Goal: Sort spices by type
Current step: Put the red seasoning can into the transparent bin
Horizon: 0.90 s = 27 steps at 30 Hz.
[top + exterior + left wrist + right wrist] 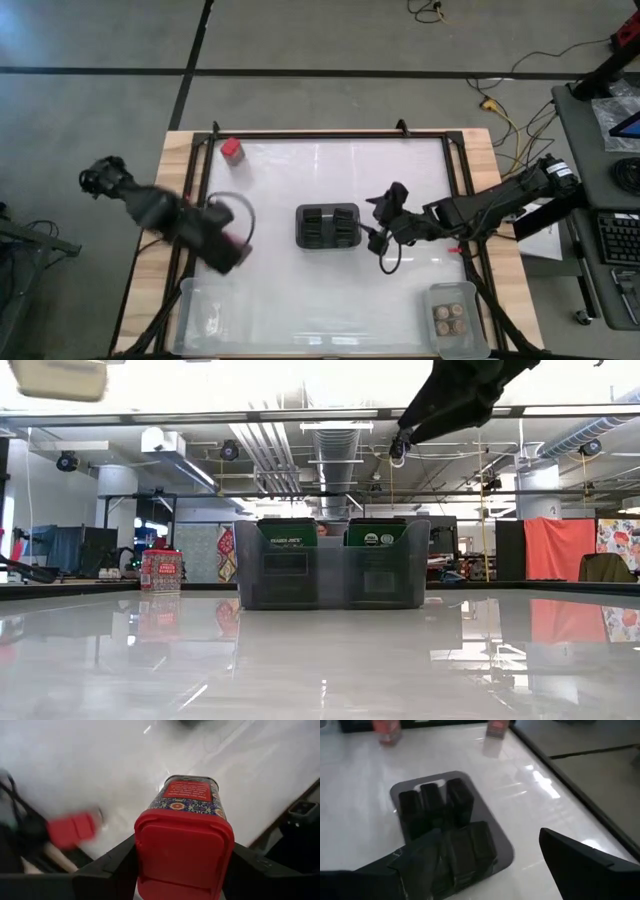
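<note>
Left wrist view: left gripper (182, 870) clamps a red spice box (184, 837) left of the slotted holder (328, 227); held near its lid, it may tilt or slip in transit; right gripper (380, 222) gapes empty beside the holder.

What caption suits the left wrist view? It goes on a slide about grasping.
Left gripper shut on a red spice box, carried above the white table.

I could read almost nothing. Two green labels (287, 532) stood in the dark holder (333, 578) on the desk, their white print too small to make out. The red tin's label (189, 790) carried lettering, also illegible.
</note>
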### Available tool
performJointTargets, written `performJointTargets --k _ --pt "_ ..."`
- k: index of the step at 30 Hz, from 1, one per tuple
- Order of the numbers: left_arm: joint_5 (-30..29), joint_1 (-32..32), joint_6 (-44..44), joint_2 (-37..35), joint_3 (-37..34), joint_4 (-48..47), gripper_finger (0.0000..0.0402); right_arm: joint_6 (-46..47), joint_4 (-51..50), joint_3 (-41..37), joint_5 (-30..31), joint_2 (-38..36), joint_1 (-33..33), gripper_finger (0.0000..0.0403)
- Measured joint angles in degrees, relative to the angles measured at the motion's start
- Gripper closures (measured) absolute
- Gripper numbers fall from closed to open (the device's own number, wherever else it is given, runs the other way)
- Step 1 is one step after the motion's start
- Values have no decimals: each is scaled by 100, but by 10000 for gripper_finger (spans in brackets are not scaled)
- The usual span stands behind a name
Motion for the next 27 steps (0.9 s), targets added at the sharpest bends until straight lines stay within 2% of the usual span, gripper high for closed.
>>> performJointTargets --k 5,10,13,19,23,27 --pt "255 -1094 -1794 549 -4 40 201 -104 -132 0 -74 0 152 90" --pt "1344 -1648 -3051 1100 -4 92 201 -296 -119 0 -76 0 236 99" --pt "1808 -1830 -3649 1294 -4 327 202 -297 -123 0 -78 0 237 101" --pt "1679 -1929 -4615 1441 -109 548 203 -373 -138 0 -497 0 296 94" --pt "1987 -1931 -5299 1299 -545 637 203 -373 -298 0 -570 0 431 90" --pt "2281 -1933 -5674 1125 -1086 1149 203 -367 -414 -23 -579 0 624 93"
